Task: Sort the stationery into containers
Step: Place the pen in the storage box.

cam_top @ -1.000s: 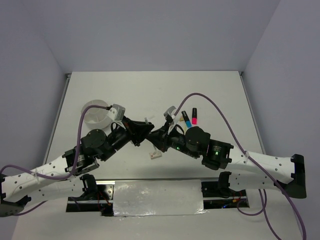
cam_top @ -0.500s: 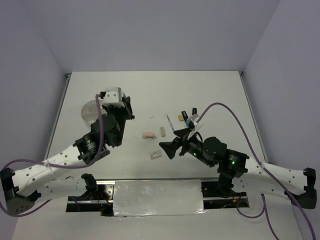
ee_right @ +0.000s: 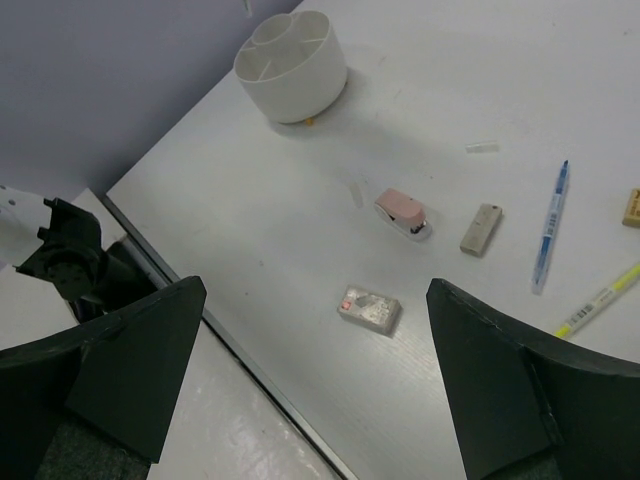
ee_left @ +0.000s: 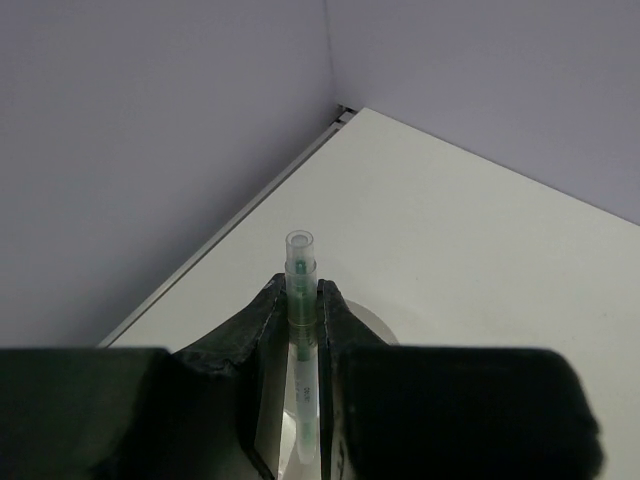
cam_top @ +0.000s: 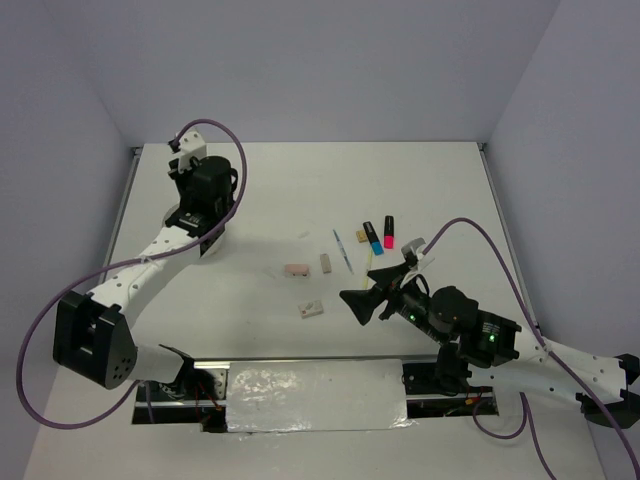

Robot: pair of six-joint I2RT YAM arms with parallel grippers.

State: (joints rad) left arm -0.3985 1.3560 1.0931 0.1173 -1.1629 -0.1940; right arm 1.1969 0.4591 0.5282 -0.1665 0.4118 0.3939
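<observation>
My left gripper (ee_left: 300, 286) is shut on a clear pen with a green core (ee_left: 300, 300), held upright just above the round white divided tub (ee_left: 378, 326). In the top view the left arm covers most of that tub (cam_top: 205, 246) at the far left. My right gripper (ee_right: 315, 288) is open and empty, hovering above a small grey-white eraser (ee_right: 370, 310). Beyond it lie a pink mini stapler, a tan eraser (ee_right: 481, 229), a blue pen (ee_right: 550, 225) and a yellow-green pen (ee_right: 600, 300). Blue (cam_top: 372, 237) and pink (cam_top: 388, 233) highlighters lie further right.
The table's near edge and a metal rail (ee_right: 230, 345) run just below the right gripper. A small clear cap (ee_right: 481, 147) lies on the table between the tub and the pens. Grey walls (ee_left: 150, 150) close in the table's far left corner.
The two grippers met at the table's middle a second ago. The left arm has since swung to the far left with the pen. The right gripper has opened and drawn back toward the near right.
</observation>
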